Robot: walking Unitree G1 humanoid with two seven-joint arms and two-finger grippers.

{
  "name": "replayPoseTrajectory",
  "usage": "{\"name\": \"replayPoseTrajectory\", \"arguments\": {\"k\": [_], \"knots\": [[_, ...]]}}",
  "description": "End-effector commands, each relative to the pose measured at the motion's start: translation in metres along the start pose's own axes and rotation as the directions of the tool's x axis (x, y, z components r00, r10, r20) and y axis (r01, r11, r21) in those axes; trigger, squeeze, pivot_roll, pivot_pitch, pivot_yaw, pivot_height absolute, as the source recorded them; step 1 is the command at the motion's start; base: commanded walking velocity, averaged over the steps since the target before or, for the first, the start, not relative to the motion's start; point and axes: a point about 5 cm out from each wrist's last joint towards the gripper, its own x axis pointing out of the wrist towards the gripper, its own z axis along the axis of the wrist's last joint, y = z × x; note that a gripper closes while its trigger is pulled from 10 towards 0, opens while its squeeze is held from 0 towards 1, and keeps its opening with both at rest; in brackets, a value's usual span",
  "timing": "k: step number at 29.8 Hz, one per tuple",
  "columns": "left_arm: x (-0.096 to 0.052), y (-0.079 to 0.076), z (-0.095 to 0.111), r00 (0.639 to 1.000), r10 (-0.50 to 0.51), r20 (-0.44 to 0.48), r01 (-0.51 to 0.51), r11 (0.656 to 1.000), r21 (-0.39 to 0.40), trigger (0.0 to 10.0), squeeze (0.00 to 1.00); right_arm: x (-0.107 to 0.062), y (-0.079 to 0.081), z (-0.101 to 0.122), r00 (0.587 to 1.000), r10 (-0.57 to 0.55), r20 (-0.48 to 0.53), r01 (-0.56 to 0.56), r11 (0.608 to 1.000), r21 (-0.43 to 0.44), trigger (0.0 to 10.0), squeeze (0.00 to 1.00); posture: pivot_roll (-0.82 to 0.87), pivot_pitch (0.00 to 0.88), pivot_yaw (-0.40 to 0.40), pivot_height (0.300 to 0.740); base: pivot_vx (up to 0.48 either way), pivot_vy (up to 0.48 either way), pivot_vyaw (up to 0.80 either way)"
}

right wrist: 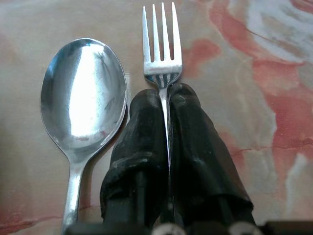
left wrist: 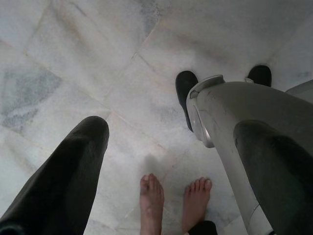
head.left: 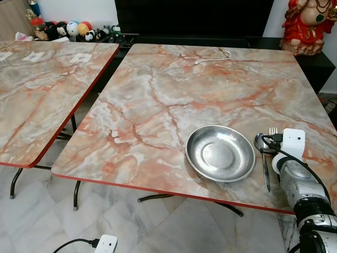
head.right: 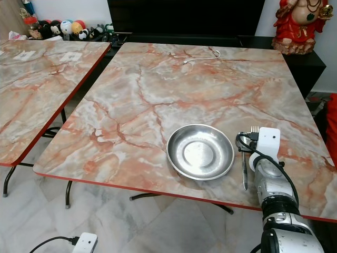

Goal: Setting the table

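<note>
1. The right gripper point(right wrist: 166, 105) is clamped on the fork point(right wrist: 162, 44), over the table point(head.left: 174, 89).
2. The fork lies just beside the spoon point(head.left: 261, 153), right of the plate point(head.left: 220, 153).
3. The left gripper point(left wrist: 146, 132) hangs above the floor point(left wrist: 73, 58), fingers spread wide.

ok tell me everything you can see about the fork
The fork is shiny silver metal with four straight tines, and it looks clean. The right gripper is shut on its thin neck just below the tines, one black finger on each side, so the handle is hidden. It sits low over the marble-patterned table, tines pointing away from the robot, though contact with the table is unclear. A spoon lies beside it, apart, between it and the plate.
</note>
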Motion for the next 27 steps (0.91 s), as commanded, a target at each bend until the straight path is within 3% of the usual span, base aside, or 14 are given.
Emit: {"name": "replayPoseTrajectory", "arguments": {"k": [1,5,7,11,13,16,17,18,21,25,26,27], "knots": [[-0.0013,0.003,-0.0085,0.999,0.006,-0.037,-0.005,1.0,0.02,10.0,0.0,-0.0007,-0.001,-0.0037,1.0,-0.005,-0.008,0.005,1.0,-0.009,10.0,0.07,0.06,0.05,0.032,0.74,0.0,0.0,0.0],[-0.0013,0.0029,-0.0085,0.999,0.006,-0.038,-0.005,1.0,0.02,10.0,0.0,-0.0007,-0.0008,-0.0039,1.0,-0.005,-0.008,0.005,1.0,-0.01,10.0,0.09,0.06,0.05,0.032,0.74,0.0,0.0,0.0],[-0.0013,0.003,-0.0085,0.999,0.007,-0.038,-0.006,1.0,0.019,10.0,0.0,-0.0007,-0.0008,-0.0039,1.0,-0.005,-0.008,0.005,1.0,-0.01,10.0,0.2,0.06,0.05,0.032,0.74,0.0,0.0,0.0],[-0.0013,0.0029,-0.0086,0.999,0.007,-0.038,-0.006,1.0,0.019,10.0,0.0,-0.0007,-0.001,-0.0038,1.0,-0.006,-0.008,0.006,1.0,-0.011,10.0,0.19,0.06,0.05,0.032,0.74,0.0,0.0,0.0],[-0.0013,0.0029,-0.0086,0.999,0.007,-0.038,-0.006,1.0,0.019,10.0,0.0,-0.0007,-0.0009,-0.0038,1.0,-0.005,-0.008,0.004,1.0,-0.011,10.0,0.3,0.06,0.05,0.032,0.74,0.0,0.0,0.0],[-0.0013,0.0029,-0.0086,0.999,0.007,-0.038,-0.006,1.0,0.019,10.0,0.0,-0.0007,-0.0009,-0.0038,1.0,-0.004,-0.008,0.004,1.0,-0.011,10.0,0.3,0.06,0.05,0.032,0.74,0.0,0.0,0.0],[-0.0013,0.0029,-0.0085,0.999,0.007,-0.037,-0.006,1.0,0.019,10.0,0.0,-0.0006,-0.0008,-0.0037,1.0,-0.004,-0.008,0.003,1.0,-0.011,10.0,0.75,0.06,0.05,0.032,0.74,0.0,0.0,0.0],[-0.0013,0.0029,-0.0087,0.999,0.007,-0.038,-0.006,1.0,0.019,10.0,0.0,-0.0007,-0.0008,-0.0038,1.0,-0.004,-0.008,0.003,1.0,-0.012,10.0,0.93,0.06,0.051,0.032,0.74,0.0,0.0,0.0],[-0.0014,0.0029,-0.0089,0.999,0.007,-0.038,-0.006,1.0,0.02,10.0,0.0,-0.0008,-0.0006,-0.0038,1.0,-0.003,-0.007,0.003,1.0,-0.012,10.0,1.0,0.06,0.051,0.033,0.74,0.0,0.0,0.0],[-0.0014,0.0029,-0.0089,0.999,0.007,-0.038,-0.006,1.0,0.02,10.0,0.0,-0.0007,-0.0007,-0.004,1.0,-0.008,-0.007,0.008,1.0,-0.013,10.0,1.0,0.06,0.051,0.032,0.74,0.0,0.0,0.0],[-0.0014,0.003,-0.009,0.999,0.007,-0.038,-0.006,1.0,0.02,10.0,0.0,-0.0007,-0.0004,-0.0042,1.0,-0.008,-0.009,0.008,1.0,-0.015,10.0,0.84,0.06,0.051,0.033,0.74,0.0,0.0,0.0],[-0.0014,0.0031,-0.0091,0.999,0.007,-0.038,-0.006,1.0,0.02,10.0,0.0,-0.0007,-0.0004,-0.0043,1.0,-0.008,-0.009,0.008,1.0,-0.016,10.0,0.0,0.06,0.051,0.033,0.74,0.0,0.0,0.0]]}}
